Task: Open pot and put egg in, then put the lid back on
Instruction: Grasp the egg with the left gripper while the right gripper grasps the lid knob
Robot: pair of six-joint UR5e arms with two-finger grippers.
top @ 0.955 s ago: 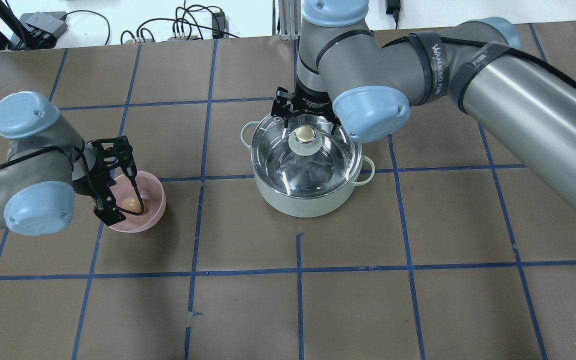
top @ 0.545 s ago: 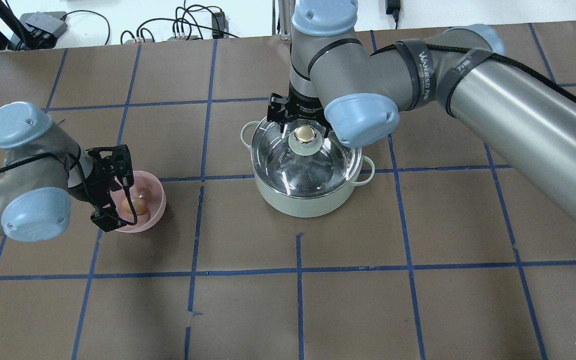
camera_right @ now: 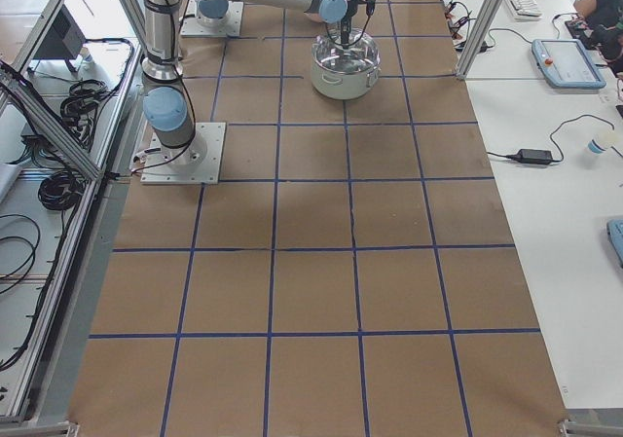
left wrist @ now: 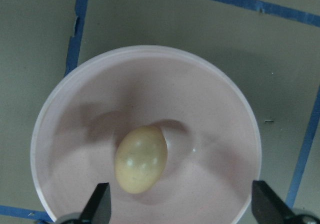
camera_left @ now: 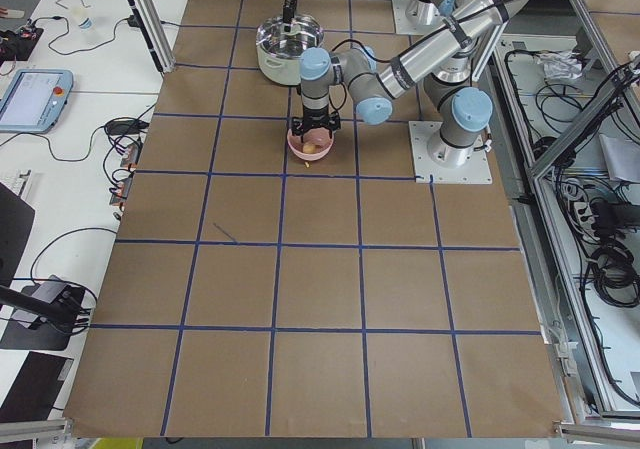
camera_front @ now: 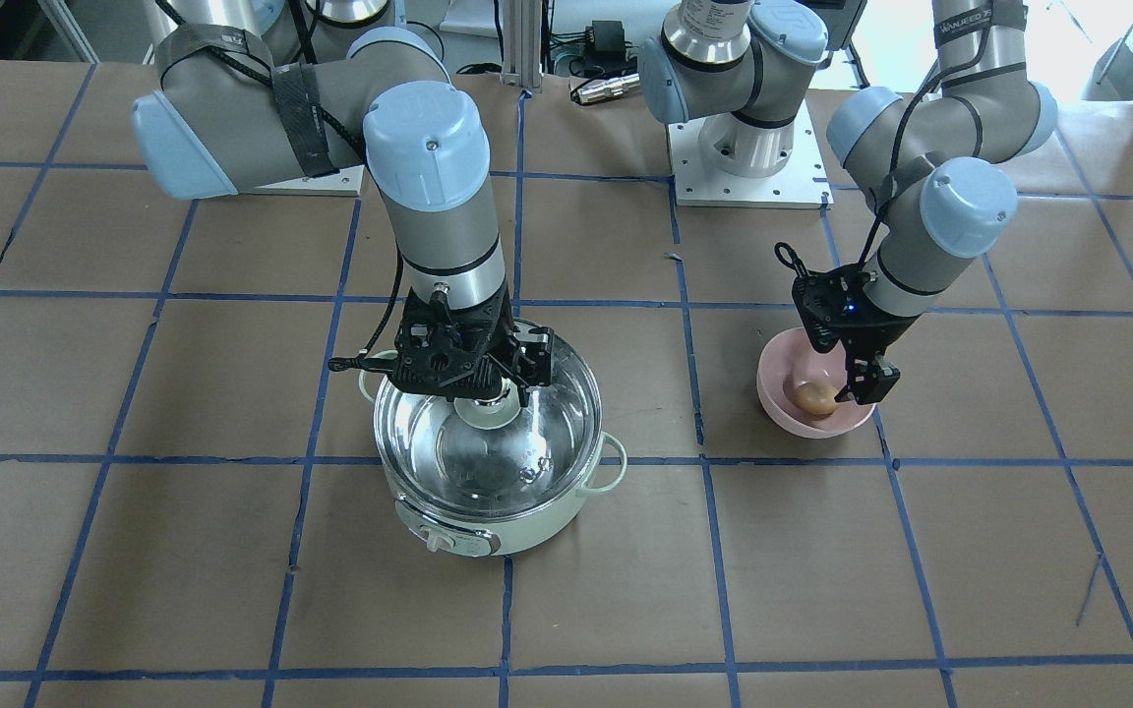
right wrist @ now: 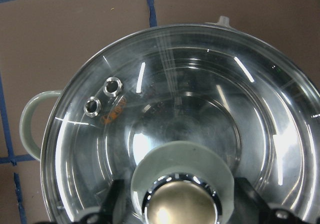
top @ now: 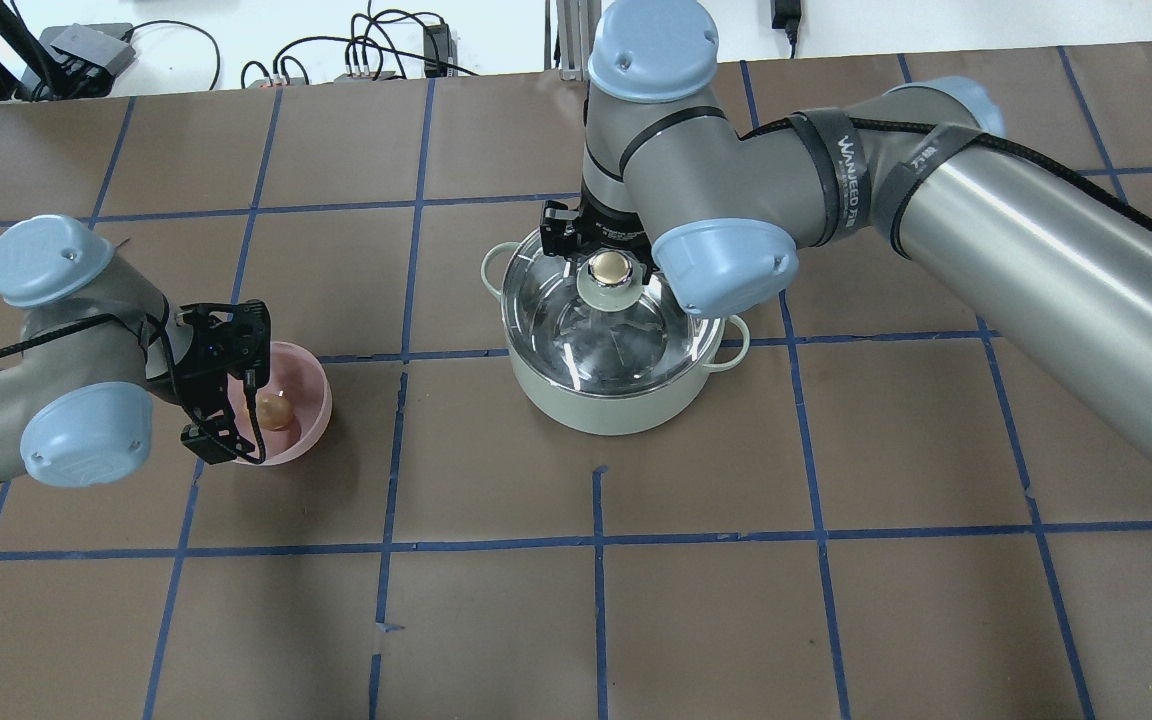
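Operator: Claws first. What has the right one got?

Spotter: Nothing you could call a grip. Your right claw (right wrist: 180, 202) is spread, one finger (right wrist: 116, 200) on each side of the knob (top: 610, 266) and clear of it. It hangs low over the lid (top: 626, 335), which lies flat on the pot (top: 606, 408) and covers the whole rim. Two steam holes (right wrist: 112, 86) show in the glass, the steel inside behind them.

Operator: And the left?

Spotter: Your left claw (left wrist: 183, 207) is spread wide too, pointing down into the bowl (left wrist: 210, 109). The egg (left wrist: 141, 158) lies on the bowl's floor between the fingers (left wrist: 101, 204), nearer one than the other, held by neither.

Operator: Where does it all stand on the bench (top: 836, 450)?

Spotter: You'll find the pot near the middle of the bench, its dial (camera_front: 436, 538) facing away from the robot. The bowl stands well apart from it, on the robot's left. Both rest on brown squares marked off by blue tape (top: 596, 500).
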